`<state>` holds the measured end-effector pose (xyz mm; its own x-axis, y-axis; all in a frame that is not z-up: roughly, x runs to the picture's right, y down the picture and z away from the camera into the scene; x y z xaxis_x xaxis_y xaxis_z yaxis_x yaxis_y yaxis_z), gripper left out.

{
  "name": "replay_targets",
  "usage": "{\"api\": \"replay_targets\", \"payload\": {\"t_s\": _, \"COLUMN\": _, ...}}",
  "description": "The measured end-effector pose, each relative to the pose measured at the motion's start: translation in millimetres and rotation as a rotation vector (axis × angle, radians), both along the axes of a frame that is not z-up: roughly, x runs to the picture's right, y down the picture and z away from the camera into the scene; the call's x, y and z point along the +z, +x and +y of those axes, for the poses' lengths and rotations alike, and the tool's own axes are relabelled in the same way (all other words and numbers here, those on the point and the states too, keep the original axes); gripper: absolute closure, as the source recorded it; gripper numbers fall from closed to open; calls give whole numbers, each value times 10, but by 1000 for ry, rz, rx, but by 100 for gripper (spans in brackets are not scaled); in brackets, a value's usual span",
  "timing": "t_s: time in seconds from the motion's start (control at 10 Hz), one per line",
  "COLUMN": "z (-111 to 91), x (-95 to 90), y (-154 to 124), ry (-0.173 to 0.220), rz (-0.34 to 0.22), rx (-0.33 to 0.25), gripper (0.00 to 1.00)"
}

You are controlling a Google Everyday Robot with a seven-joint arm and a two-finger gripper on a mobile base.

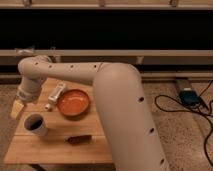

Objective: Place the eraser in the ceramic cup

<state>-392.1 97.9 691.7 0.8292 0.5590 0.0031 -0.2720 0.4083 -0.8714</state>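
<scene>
I see the claw (18, 107) up-left of the ceramic cup (36, 124) w/ eraser (33, 123) inside, on the bench (55, 150); it's open

We see a pale wooden table (55, 147) with visible grain and a satin sheen, and on it a white ceramic cup (36, 125) with a smooth glaze beside a glossy orange bowl (73, 102). The arm's beige shell looks like matt moulded plastic down to the gripper (18, 107) at the table's left edge.
</scene>
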Motion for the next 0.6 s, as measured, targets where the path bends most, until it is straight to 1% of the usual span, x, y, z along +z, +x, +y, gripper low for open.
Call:
{"api": "replay_targets", "payload": {"t_s": 0.2, "z": -93, "x": -49, "y": 67, "ry": 27, "rz": -2, "rx": 17, "gripper": 20}}
{"api": "replay_targets", "payload": {"t_s": 0.3, "z": -219, "x": -87, "y": 155, "ry": 51, "rz": 6, "rx": 42, "gripper": 20}}
{"api": "replay_targets", "payload": {"t_s": 0.5, "z": -240, "x": -93, "y": 172, "ry": 54, "rz": 9, "rx": 47, "gripper": 20}}
{"api": "replay_targets", "payload": {"t_s": 0.6, "z": -217, "x": -103, "y": 148, "ry": 52, "rz": 6, "rx": 42, "gripper": 20}}
